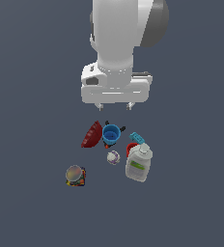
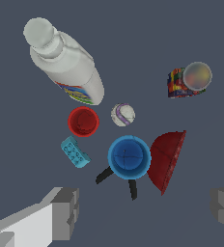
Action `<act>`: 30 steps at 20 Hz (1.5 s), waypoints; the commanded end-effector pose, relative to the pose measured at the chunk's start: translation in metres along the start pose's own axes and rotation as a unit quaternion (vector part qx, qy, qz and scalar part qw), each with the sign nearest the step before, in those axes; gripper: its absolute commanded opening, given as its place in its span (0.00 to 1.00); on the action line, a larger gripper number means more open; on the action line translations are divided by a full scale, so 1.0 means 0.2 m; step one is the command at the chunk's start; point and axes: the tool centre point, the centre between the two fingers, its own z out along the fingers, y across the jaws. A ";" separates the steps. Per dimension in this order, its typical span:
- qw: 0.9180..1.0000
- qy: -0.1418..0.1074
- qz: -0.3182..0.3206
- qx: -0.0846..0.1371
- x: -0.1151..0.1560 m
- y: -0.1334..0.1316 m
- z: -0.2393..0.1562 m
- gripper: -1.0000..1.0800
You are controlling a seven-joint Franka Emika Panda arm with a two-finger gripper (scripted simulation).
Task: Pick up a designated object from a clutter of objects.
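Exterior view first: the white Panda arm hangs over a dark grey floor (image 1: 32, 58), and its gripper (image 1: 115, 105) hovers above the clutter with two short fingertips pointing down, spread apart and holding nothing. Wrist view confirms this, with one grey finger (image 2: 65, 212) at one edge and the other at the opposite edge, a wide bare gap between them.

Taking the blue cup (image 1: 111, 133) as the centre of a clock in the exterior view, the dark-red bowl (image 1: 91, 134) lies tipped on its side at 9 o'clock, touching the cup. The small red cup (image 1: 131, 148) sits at about 4 o'clock, mostly hidden behind the white pump bottle (image 1: 139, 164), which lies beside it at roughly 5 o'clock. A blue toy brick (image 1: 137, 138) rests at 3 o'clock, just above the red cup. A small white ball (image 1: 113, 157) with purple markings lies at 6 o'clock, near the blue cup. The round-lidded can (image 1: 75, 175) stands well apart at 7 o'clock.

Wrist view shows the red cup (image 2: 83, 121) upright with its mouth open, standing clear between the bottle (image 2: 68, 65), the brick (image 2: 75, 152), the ball (image 2: 122, 115) and the blue cup (image 2: 129, 157). Black clamp handles (image 2: 104, 174) poke out from under the blue cup. The bowl (image 2: 167, 159) leans against that cup, and the can (image 2: 190, 80) sits off alone.
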 end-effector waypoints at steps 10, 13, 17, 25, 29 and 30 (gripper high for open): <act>1.000 0.017 -0.024 -0.005 0.02 -0.11 -0.09 0.96; 0.999 0.019 -0.027 -0.005 0.02 -0.12 -0.10 0.96; 1.000 0.018 -0.024 -0.005 0.02 -0.12 -0.09 0.96; 1.000 0.017 0.000 -0.005 0.07 -0.15 0.01 0.96; 1.000 0.017 0.023 -0.005 0.11 -0.18 0.12 0.96; 0.999 0.017 0.030 -0.004 0.12 -0.19 0.15 0.96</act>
